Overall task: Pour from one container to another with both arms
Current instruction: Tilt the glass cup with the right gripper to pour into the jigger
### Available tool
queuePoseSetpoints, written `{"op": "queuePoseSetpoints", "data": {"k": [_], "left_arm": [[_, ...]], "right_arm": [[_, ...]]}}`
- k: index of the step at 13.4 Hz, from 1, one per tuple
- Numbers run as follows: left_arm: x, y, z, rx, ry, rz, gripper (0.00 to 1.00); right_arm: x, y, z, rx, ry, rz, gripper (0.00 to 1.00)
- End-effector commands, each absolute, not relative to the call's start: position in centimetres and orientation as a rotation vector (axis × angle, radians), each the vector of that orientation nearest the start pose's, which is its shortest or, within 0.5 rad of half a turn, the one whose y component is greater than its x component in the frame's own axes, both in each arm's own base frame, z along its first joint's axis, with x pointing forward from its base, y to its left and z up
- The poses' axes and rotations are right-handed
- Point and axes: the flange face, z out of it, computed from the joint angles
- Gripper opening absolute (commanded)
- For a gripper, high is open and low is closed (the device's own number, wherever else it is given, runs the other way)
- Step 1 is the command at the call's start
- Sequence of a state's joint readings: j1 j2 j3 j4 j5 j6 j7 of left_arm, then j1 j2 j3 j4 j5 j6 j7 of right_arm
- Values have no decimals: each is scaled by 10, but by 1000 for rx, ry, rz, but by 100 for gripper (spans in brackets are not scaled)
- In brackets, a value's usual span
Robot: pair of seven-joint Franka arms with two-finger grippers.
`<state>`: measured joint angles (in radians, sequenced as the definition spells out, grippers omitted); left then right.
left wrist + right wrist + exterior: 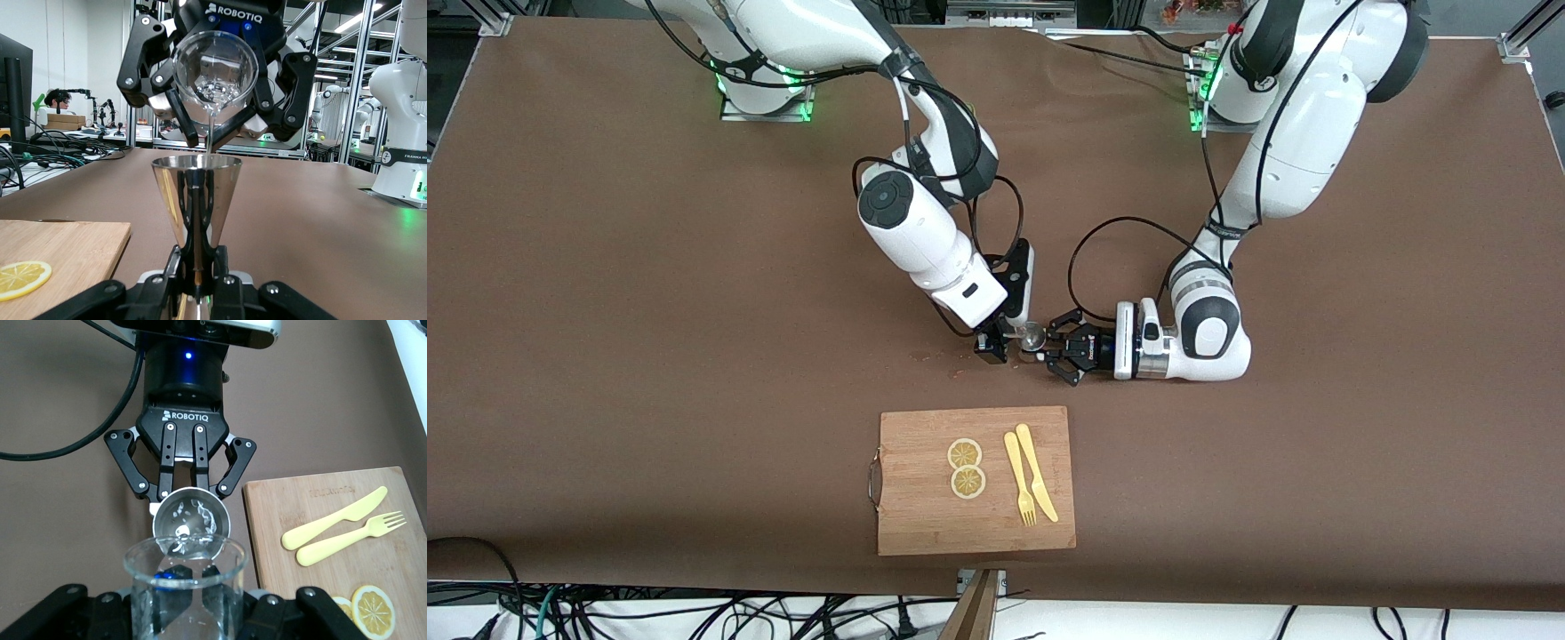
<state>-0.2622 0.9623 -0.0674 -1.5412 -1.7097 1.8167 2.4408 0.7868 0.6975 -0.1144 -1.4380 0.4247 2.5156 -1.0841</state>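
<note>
While liquid runs in a thin stream from the tilted clear glass [215, 65], clenched in the right gripper [996, 342], into the steel jigger [196, 200] grasped upright by the left gripper [1069, 348] mid-surface, keep the lip centred over the rim and tilt gently. Nearer the camera lies a cutting board [925, 524] with lemon slices [966, 467], fork [1019, 480] and knife [1036, 471], well clear of the pour.

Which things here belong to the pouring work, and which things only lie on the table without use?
In use:
- clear glass, tipped, held by the right gripper
- metal jigger, upright under the glass, held by the left gripper

Lying about, nearer the front camera:
- cutting board
- two lemon slices
- yellow fork
- yellow knife
</note>
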Motion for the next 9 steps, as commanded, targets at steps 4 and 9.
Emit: {"op": "queuePoseSetpoints", "data": {"k": [4,9], "left_arm": [[620,-294,113,1256,-1234,1144,0],[621,-292,114,1256,-1234,1146,0]], "right_arm": [[580,478,336,-2160,-1893,-648,0],[584,474,348,-2161,-1697,-693,0]]}}
